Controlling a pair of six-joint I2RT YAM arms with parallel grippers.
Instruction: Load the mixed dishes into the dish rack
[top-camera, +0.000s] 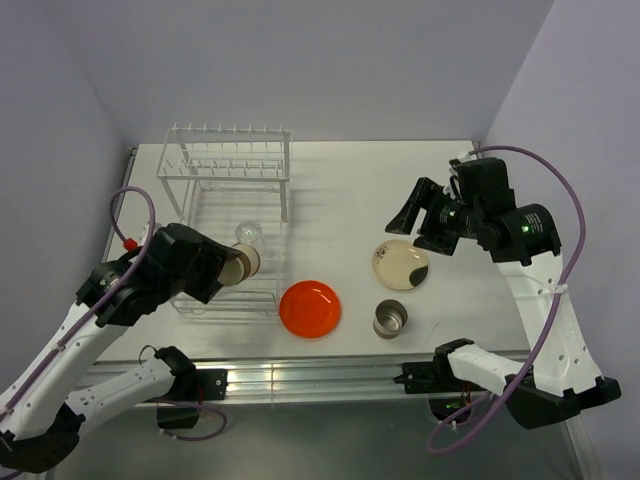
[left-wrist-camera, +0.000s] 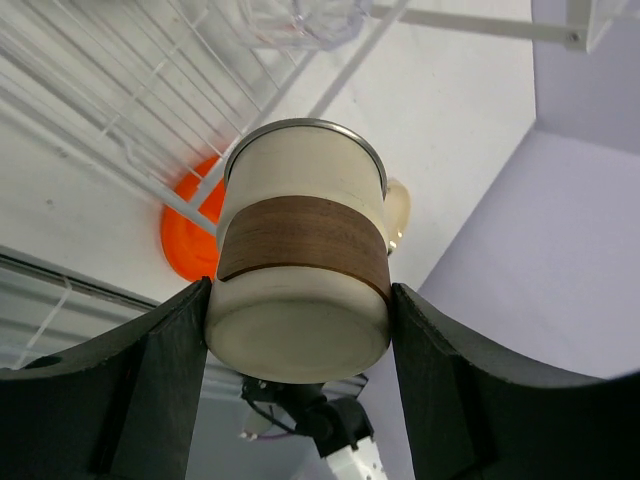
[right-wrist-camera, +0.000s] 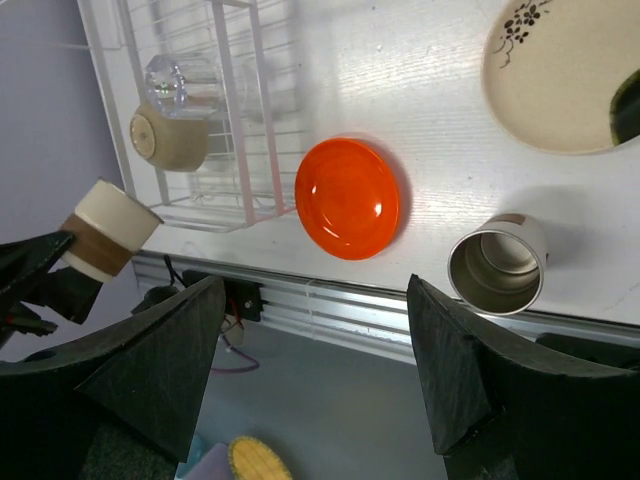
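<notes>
My left gripper (top-camera: 232, 266) is shut on a cream steel-rimmed cup with a brown band (left-wrist-camera: 300, 260), held on its side above the front of the white wire dish rack (top-camera: 225, 185). A clear glass (top-camera: 248, 233) lies inside the rack. In the right wrist view a beige bowl (right-wrist-camera: 168, 140) lies in the rack beside the glass (right-wrist-camera: 180, 82); the top view hides it. The orange-red plate (top-camera: 310, 307), the cream plate (top-camera: 401, 264) and a second steel cup (top-camera: 391, 319) are on the table. My right gripper (top-camera: 425, 215) is open and empty, high above the cream plate.
The rack's raised prong row (top-camera: 230, 135) stands at its far end. The table's front edge and an aluminium rail (top-camera: 320, 375) run just below the orange plate. Purple walls close in the back and both sides.
</notes>
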